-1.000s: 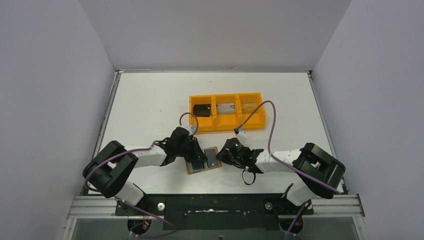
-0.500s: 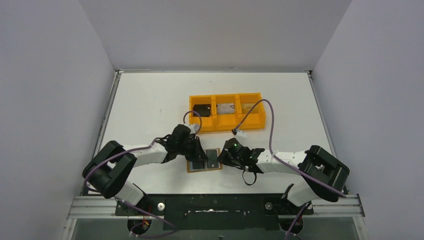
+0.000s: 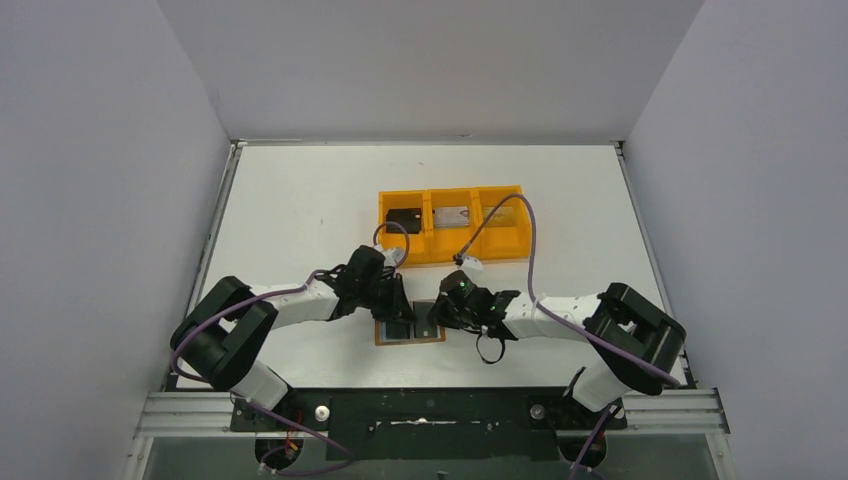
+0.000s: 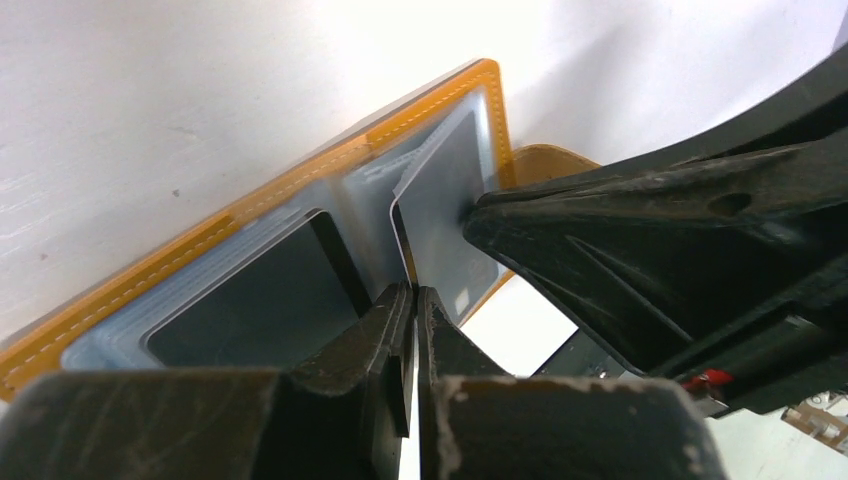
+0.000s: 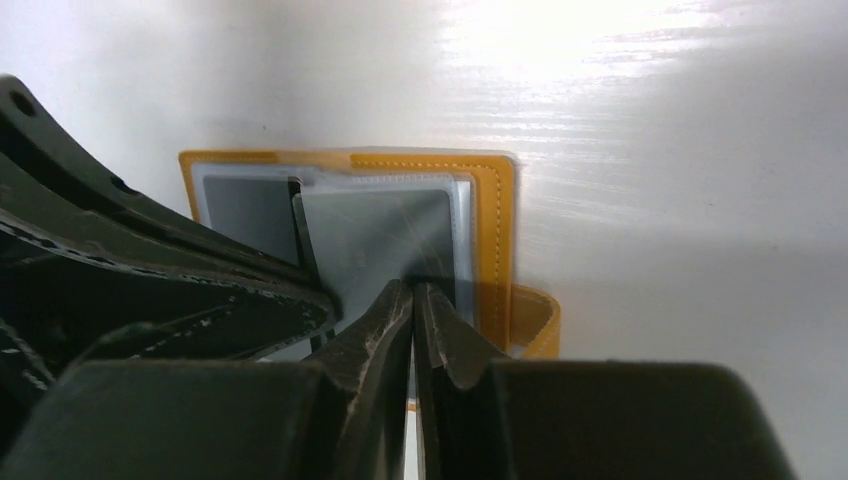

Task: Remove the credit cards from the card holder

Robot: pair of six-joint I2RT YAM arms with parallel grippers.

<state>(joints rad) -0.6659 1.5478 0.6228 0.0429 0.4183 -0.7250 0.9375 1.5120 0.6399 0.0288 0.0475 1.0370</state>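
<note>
Here, lower centre, both arms reach inward, left gripper (image 3: pixel 400 311) and right gripper (image 3: pixel 438 314) pressed closed over the card holder (image 3: pixel 386 336).

Two robot arms, the left arm (image 3: pixel 300 306) and the right arm (image 3: pixel 556 318), each built of smooth white link shells joined by bulky black joint housings. A thin purple cable (image 3: pixel 530 262) loops loosely along each one. A tiny green light (image 3: pixel 462 284) glows on the right wrist. The gripper fingers (image 4: pixel 370 350) are matte black, wedge-shaped and tapering, their edges scuffed pale with wear.
</note>
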